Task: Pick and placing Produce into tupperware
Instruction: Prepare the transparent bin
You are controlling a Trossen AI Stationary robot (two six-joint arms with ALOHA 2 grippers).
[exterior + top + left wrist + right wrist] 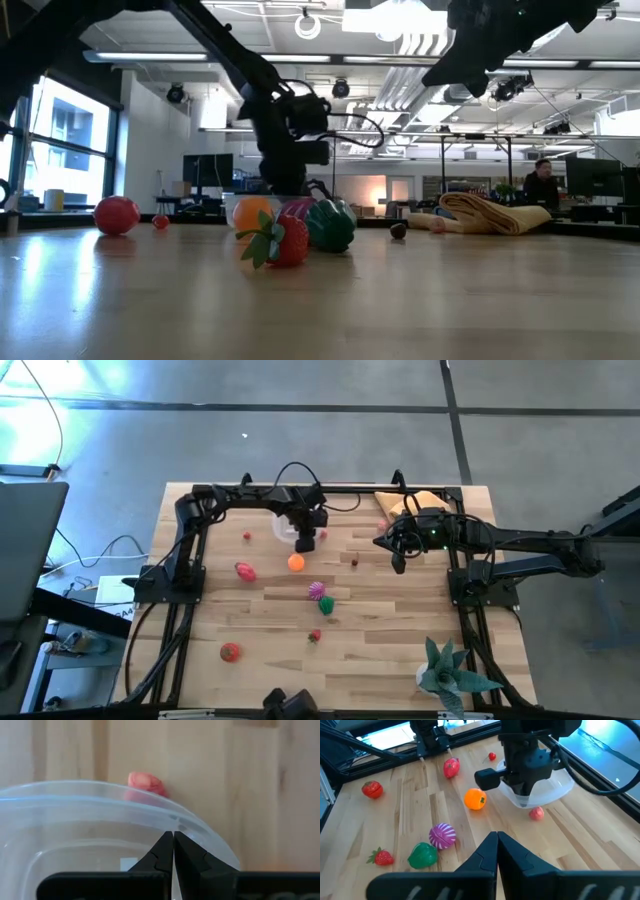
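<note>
The clear tupperware (283,528) sits at the far middle of the wooden table; it also shows in the left wrist view (75,835) and the right wrist view (550,790). My left gripper (305,541) is shut and empty by its rim. The produce lies loose on the table: an orange ball (296,562), a magenta piece (317,590), a green piece (326,605), a strawberry (315,635), a red tomato (230,652), a pink-red piece (245,571), and a small pink piece (536,813) beside the tupperware. My right gripper (398,563) is shut and empty, above the table to the tupperware's right. My left gripper has its two closed fingers just inside the tupperware's rim (172,820), on the side toward the table's right and near edges. The fingers come from above, pointing down. Whether the tupperware is lifted or rests on the table, I cannot tell.
A tan cloth (415,503) lies at the far right corner. A teal spiky plant (450,670) stands at the near right. Small red pieces (354,561) lie at the tupperware's left (247,536) and between the grippers. Black frame rails run along the table's edges.
</note>
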